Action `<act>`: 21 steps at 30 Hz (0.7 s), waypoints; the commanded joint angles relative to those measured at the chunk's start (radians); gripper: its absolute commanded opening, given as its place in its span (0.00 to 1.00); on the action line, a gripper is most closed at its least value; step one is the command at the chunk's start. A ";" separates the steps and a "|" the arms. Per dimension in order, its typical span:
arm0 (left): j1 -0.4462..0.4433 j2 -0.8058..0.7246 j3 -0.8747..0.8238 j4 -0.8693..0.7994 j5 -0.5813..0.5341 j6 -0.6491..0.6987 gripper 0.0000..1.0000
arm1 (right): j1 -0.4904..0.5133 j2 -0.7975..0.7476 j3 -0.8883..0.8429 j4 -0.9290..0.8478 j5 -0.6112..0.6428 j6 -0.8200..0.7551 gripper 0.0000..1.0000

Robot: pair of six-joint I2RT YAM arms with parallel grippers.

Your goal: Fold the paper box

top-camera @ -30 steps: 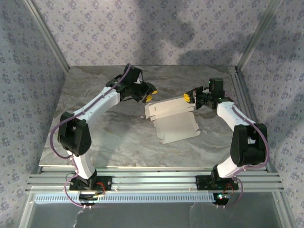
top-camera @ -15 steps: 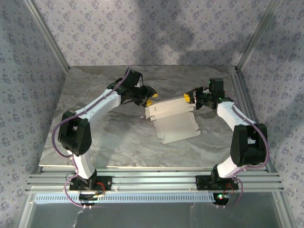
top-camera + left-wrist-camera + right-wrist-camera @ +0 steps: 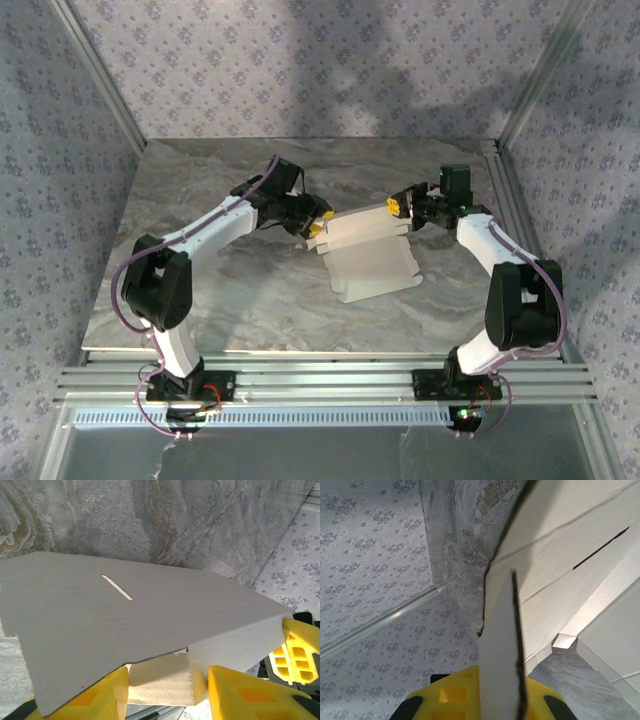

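The paper box [image 3: 368, 250] is a white creased blank on the table's middle, its rear panel raised. My right gripper [image 3: 398, 207] is shut on the raised panel's right end. In the right wrist view that flap [image 3: 500, 645] runs edge-on out of the closed yellow jaws [image 3: 500, 700]. My left gripper [image 3: 318, 225] is at the box's left end, open. In the left wrist view its yellow fingers [image 3: 100, 700] stand either side of a small edge tab [image 3: 160, 682], under a slotted panel [image 3: 125, 615]. The right gripper's yellow finger [image 3: 295, 652] shows at the panel's far end.
The grey marbled table [image 3: 200, 300] has free room to the left and in front of the box. Aluminium posts and rails [image 3: 330, 380] frame it, and patterned walls close in the back and sides.
My left gripper has moved down and slightly nearer, at the box's left end, where its fingers now straddle the tab. The right gripper and the box have stayed put.
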 commanded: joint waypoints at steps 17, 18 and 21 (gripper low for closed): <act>-0.003 0.030 0.046 0.135 0.038 -0.125 0.23 | -0.003 -0.002 0.019 0.002 -0.019 0.009 0.00; -0.003 0.029 0.045 0.137 0.037 -0.128 0.18 | -0.003 -0.002 0.018 0.002 -0.020 0.009 0.00; -0.002 0.026 0.036 0.139 0.030 -0.136 0.00 | -0.001 -0.006 0.013 0.007 -0.018 0.013 0.00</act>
